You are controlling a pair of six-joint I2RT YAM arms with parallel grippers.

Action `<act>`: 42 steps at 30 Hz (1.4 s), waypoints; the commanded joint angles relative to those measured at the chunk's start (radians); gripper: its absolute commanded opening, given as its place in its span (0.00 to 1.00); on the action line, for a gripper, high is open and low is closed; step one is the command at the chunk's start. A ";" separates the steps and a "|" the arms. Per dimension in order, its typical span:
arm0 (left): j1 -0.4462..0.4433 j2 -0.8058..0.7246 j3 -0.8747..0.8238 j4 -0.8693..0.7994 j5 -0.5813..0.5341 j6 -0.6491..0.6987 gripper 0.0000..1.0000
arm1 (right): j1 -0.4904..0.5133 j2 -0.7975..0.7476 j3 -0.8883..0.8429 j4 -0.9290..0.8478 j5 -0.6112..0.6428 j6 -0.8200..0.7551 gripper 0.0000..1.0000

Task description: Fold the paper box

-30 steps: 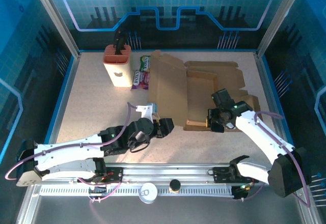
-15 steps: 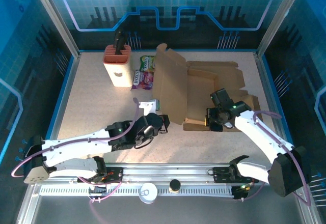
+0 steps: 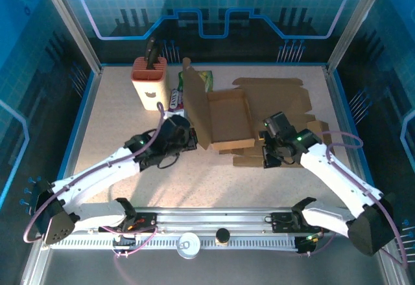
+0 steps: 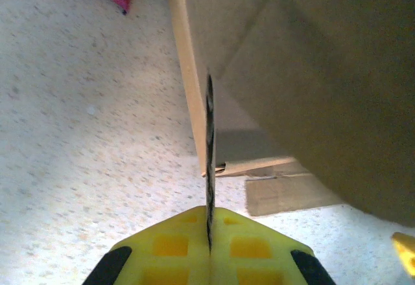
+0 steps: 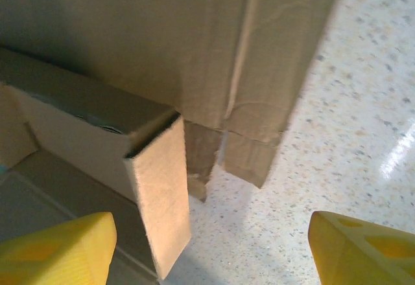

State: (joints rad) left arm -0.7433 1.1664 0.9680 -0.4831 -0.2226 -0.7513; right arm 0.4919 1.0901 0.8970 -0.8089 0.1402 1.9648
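Box [image 3: 230, 120] sits mid-bench [image 3: 110, 123], maybe a third done. The left wall [image 3: 194, 103] stands up and the front looks raised, but the back and right flaps [image 3: 285, 94] lie flat. Left pincer [image 3: 187, 140] is clamped tight beside that wall, and right pincer [image 5: 207, 246] gapes wide at the front corner.

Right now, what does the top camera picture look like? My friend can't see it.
A half-folded brown cardboard box lies on the table with its left flap standing up. The left gripper, shut, sits by that flap's outer side, and the right gripper, open, is at the box's near right corner. A knife block stands at the back left.
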 commanded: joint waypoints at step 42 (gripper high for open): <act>-0.037 0.029 0.156 -0.232 -0.301 0.863 0.00 | 0.116 0.633 0.873 0.212 -0.205 -0.833 0.37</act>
State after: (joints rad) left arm -0.7677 1.1999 1.1450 -0.7616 -0.4587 0.0788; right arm 0.6144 1.7210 1.7573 -0.6014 -0.0540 1.0908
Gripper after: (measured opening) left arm 0.052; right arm 0.392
